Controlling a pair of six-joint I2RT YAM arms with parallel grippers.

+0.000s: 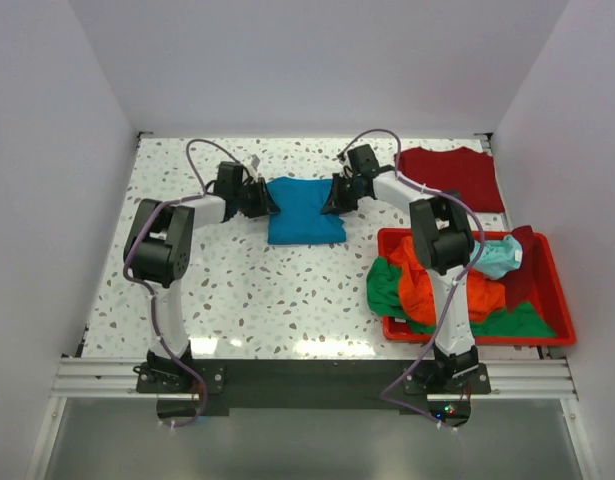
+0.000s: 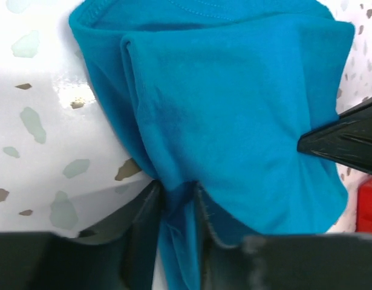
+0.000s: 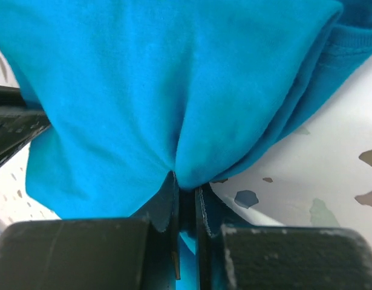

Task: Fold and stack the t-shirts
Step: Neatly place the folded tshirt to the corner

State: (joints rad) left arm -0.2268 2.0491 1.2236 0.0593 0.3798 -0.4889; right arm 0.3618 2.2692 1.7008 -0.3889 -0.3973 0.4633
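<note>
A folded teal-blue t-shirt (image 1: 305, 210) lies on the speckled table, at the back and near the middle. My left gripper (image 1: 270, 200) is at its left edge and my right gripper (image 1: 332, 197) at its right edge. In the left wrist view the left gripper (image 2: 178, 199) is opening around a bunched fold of the teal-blue t-shirt (image 2: 234, 103). In the right wrist view the right gripper (image 3: 186, 193) is pinched shut on the teal-blue t-shirt (image 3: 143, 84) at its edge. A dark red t-shirt (image 1: 452, 175) lies flat at the back right.
A red plastic bin (image 1: 560, 300) stands at the front right. It holds an orange t-shirt (image 1: 427, 285), a green one (image 1: 387, 290), a pale aqua one (image 1: 497, 257) and some dark red cloth. White walls close in the table on the left, back and right.
</note>
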